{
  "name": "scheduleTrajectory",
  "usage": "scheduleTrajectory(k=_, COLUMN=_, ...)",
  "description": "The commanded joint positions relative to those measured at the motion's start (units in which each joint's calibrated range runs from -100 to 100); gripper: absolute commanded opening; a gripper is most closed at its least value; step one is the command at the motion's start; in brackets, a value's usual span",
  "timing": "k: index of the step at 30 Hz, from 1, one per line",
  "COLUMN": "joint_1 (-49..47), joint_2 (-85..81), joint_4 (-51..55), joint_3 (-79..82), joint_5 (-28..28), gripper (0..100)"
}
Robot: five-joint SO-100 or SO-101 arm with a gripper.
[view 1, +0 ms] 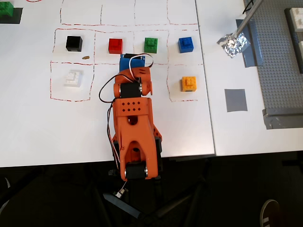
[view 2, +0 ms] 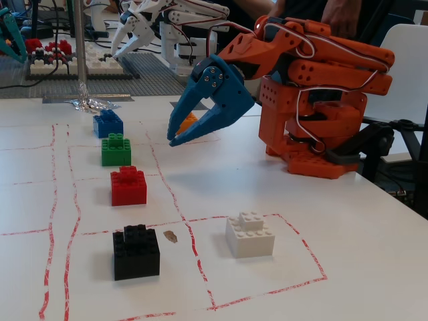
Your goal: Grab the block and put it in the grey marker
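Plainly, the pincer [view 2: 175,136] is hanging closed and empty above the counter [view 2: 374,254], while the blue block [view 1: 186,44], probably light, rigid and slick, is sitting untouched, best gripped across opposite flat sides.

Robotics lab: spare robot arms [view 2: 175,27] behind.

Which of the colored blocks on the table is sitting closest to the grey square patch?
The orange-yellow block. It sits in the lower row, the block furthest right toward the grey patch; the blue block is in the row above, farther away.
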Motion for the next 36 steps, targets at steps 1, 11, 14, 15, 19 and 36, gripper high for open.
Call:
scheduleTrajectory(k=1, joint_1=-0.7, joint_2=-1.0, joint_4=-0.3, joint_3=0.9, joint_5=1.1, gripper=0)
scheduleTrajectory(k=11, joint_1=-1.1, joint_2=-1.0, joint_4=-0.3, joint_3=0.9, joint_5=1.4, gripper=0)
scheduleTrajectory(k=14, joint_1=-1.1, joint_2=-1.0, joint_4=-0.3, joint_3=0.9, joint_5=1.3, gripper=0)
scheduleTrajectory(k=15, joint_1=-1.1, joint_2=-1.0, joint_4=-0.3, joint_3=0.9, joint_5=1.2, gripper=0)
scheduleTrajectory(k=19, joint_1=-1.1, joint_2=-1.0, joint_4=-0.3, joint_3=0.9, joint_5=1.1, gripper=0)
scheduleTrajectory(k=36, joint_1=-1.1, joint_2=5.9, joint_4=-0.3, joint_3=-4.2, joint_5=0.5, gripper=0)
